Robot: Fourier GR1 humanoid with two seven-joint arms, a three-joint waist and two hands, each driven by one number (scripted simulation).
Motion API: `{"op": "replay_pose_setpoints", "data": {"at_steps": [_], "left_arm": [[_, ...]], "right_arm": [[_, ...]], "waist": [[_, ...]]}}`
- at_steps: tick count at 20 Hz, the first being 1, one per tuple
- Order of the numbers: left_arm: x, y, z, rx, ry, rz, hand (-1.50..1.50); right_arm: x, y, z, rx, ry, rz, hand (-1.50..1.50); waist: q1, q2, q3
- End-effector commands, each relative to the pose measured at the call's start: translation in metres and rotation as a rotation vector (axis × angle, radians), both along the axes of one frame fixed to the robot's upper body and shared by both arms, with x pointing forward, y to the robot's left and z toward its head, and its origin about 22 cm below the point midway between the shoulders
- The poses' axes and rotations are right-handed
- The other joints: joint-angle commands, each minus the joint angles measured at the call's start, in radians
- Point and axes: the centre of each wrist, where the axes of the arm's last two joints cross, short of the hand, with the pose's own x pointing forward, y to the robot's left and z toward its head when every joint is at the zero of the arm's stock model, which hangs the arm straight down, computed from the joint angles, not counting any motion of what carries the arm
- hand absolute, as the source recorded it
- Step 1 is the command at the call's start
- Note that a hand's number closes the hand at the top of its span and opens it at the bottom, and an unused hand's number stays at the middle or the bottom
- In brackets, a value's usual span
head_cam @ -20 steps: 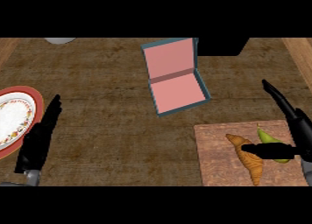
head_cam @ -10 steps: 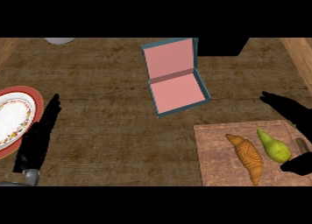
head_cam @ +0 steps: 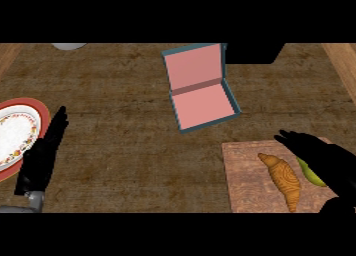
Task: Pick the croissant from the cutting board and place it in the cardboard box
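Note:
A golden-brown croissant (head_cam: 282,180) lies lengthwise on the reddish cutting board (head_cam: 244,185) at the lower right. My right hand (head_cam: 328,162) hovers over the board's right half, fingers straight and reaching leftward, just right of the croissant and apart from it. It covers most of a green pear (head_cam: 311,173). The open cardboard box (head_cam: 199,92), pink inside with a teal outer edge, sits at the upper middle with its lid folded back. My left hand (head_cam: 42,155) rests open at the left, fingers pointing up.
A white plate with a red rim (head_cam: 11,132) lies at the far left beside my left hand. A dark block (head_cam: 253,52) stands behind the box. A grey round object (head_cam: 69,46) peeks in at the top left. Bare counter lies between board and box.
My right hand has swung left and down over the cutting board, now covering the pear and nearing the croissant. The left hand has barely moved.

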Motion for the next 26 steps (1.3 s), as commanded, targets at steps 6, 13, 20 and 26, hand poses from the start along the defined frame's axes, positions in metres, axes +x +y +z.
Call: {"op": "replay_pose_setpoints", "data": {"at_steps": [6, 13, 20, 26], "left_arm": [[-0.015, 0.004, -0.007, -0.004, 0.002, 0.002, 0.0], [-0.016, 0.007, -0.017, 0.005, 0.007, 0.004, 0.0], [-0.015, 0.002, 0.004, 0.003, 0.007, -0.007, 0.0], [-0.001, -0.014, 0.004, 0.005, -0.009, -0.004, 0.0]], "right_arm": [[-0.004, 0.012, -0.016, -0.072, -0.002, -0.07, -1.5], [-0.041, -0.001, -0.042, -0.124, 0.029, -0.09, -1.5], [0.003, 0.013, -0.045, -0.108, 0.008, -0.089, -1.5], [-0.019, 0.018, -0.063, -0.108, 0.019, -0.111, -1.5]], "waist": [[0.003, 0.001, 0.001], [-0.006, 0.0, 0.001], [0.005, 0.001, 0.001], [0.0, 0.001, 0.001]]}}
